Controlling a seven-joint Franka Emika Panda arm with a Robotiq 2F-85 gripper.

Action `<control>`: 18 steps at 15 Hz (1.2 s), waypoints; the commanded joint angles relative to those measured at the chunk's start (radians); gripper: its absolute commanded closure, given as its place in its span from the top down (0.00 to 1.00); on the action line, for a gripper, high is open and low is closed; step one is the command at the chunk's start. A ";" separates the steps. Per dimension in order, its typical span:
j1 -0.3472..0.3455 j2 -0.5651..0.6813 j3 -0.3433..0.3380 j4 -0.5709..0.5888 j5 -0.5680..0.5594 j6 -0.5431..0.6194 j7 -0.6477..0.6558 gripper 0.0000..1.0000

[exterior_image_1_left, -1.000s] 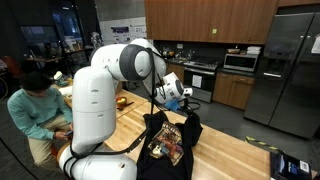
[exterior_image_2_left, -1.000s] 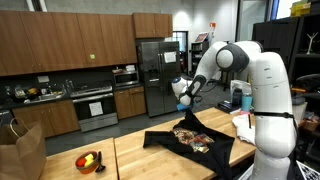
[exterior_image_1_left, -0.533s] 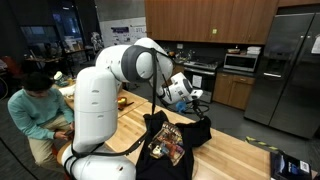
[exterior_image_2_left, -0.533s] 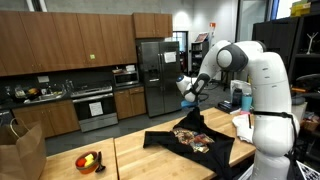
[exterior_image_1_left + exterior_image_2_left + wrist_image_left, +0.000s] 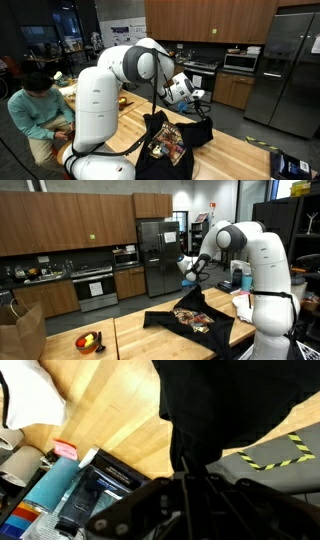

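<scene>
A black T-shirt with a coloured print [image 5: 168, 140] [image 5: 192, 319] lies partly on the wooden table [image 5: 236, 152] [image 5: 130, 336]. One edge of it is pulled up off the table. My gripper [image 5: 197, 98] [image 5: 190, 278] hangs above the table, shut on that raised edge. In the wrist view the black cloth [image 5: 230, 405] hangs down from the closed gripper [image 5: 185, 478] and hides the upper right part of the scene ahead; the dark fingers [image 5: 150, 500] are pressed together around the fabric.
A person in a teal top [image 5: 34, 108] sits by the table beyond the robot base. A fruit bowl [image 5: 88, 340] and a paper bag [image 5: 20, 330] stand at the table's far end. A blue packet [image 5: 100, 485], a pink-capped bottle [image 5: 62, 453] and striped floor tape [image 5: 270, 452] show below.
Over the first half second the gripper rose and moved sideways, drawing the shirt's edge up with it. Since then it has barely moved.
</scene>
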 commanded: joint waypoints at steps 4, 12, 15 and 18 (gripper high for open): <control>-0.074 0.019 0.020 0.031 0.051 -0.035 -0.014 0.01; -0.139 0.106 -0.011 0.116 0.097 -0.115 0.005 0.01; -0.145 0.148 -0.022 0.163 0.106 -0.141 0.011 0.01; -0.156 0.211 -0.041 0.247 0.109 -0.182 0.018 0.01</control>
